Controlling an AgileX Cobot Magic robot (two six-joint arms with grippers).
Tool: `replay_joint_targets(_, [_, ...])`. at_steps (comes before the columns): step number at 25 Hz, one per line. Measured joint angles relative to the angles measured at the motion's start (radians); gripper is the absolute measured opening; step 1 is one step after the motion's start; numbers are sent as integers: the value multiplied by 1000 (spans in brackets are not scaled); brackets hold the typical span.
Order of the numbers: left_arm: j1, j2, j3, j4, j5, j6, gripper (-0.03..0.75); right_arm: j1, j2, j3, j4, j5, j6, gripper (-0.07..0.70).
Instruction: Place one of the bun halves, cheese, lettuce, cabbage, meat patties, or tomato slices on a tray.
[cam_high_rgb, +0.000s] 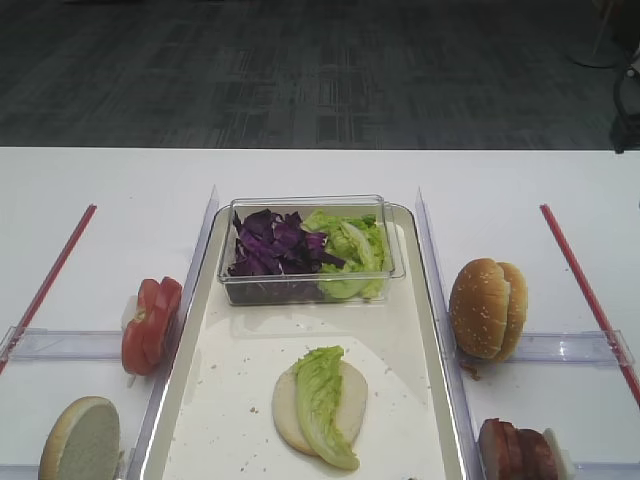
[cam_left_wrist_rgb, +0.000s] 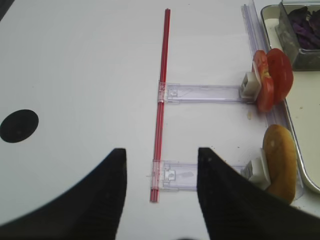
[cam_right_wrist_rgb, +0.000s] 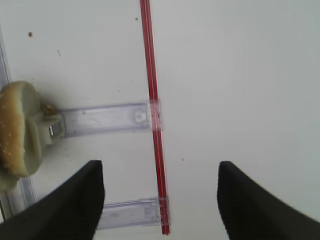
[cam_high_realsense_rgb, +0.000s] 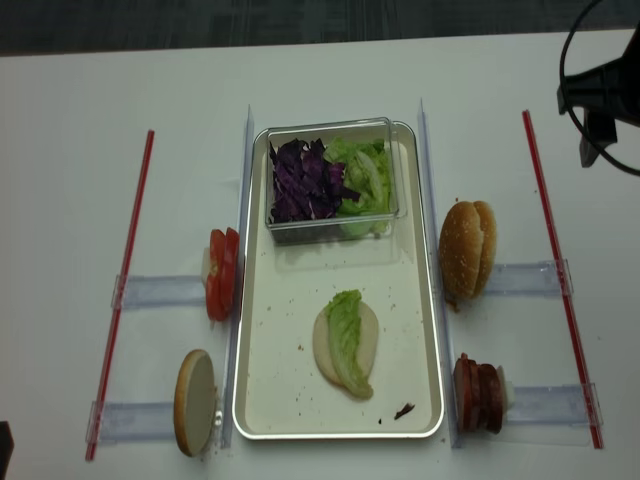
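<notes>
On the tray (cam_high_rgb: 432, 330) lies a bun half (cam_high_rgb: 350, 395) cut face up, with a lettuce (cam_high_rgb: 322, 385) leaf on it. Purple cabbage (cam_high_rgb: 270, 245) fills the left of a clear tub at the tray's far end. Tomato slices (cam_high_rgb: 150, 325) and another bun half (cam_high_rgb: 82, 440) stand left of the tray. More bun halves (cam_high_rgb: 487, 308) and the meat patties (cam_high_rgb: 515, 450) stand right of it. No cheese is in view. My left gripper (cam_left_wrist_rgb: 161, 152) is open over the left red strip. My right gripper (cam_right_wrist_rgb: 160, 170) is open over the right one. Both are empty.
The clear tub (cam_high_rgb: 395, 240) also holds green leaves (cam_high_rgb: 350, 245). Red strips (cam_high_realsense_rgb: 125, 290) (cam_high_realsense_rgb: 558, 270) and clear plastic holders (cam_high_realsense_rgb: 160, 292) flank the tray on the white table. A black arm part (cam_high_realsense_rgb: 600, 90) hangs at the far right. A black disc (cam_left_wrist_rgb: 19, 126) marks the table's left.
</notes>
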Motion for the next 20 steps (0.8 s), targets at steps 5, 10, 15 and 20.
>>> replay_joint_targets(5, [0,0,0,0,0,0,302,0,-128,152,-8,-42,0,508])
replay_joint_targets(10, [0,0,0,0,0,0,302,-1,-231,300,-8,-88,0,508])
replay_joint_targets(15, [0,0,0,0,0,0,302,-6,-353,420,-14,-123,0,508])
replay_joint_targets(20, [0,0,0,0,0,0,302,-6,-478,519,-34,-129,0,508])
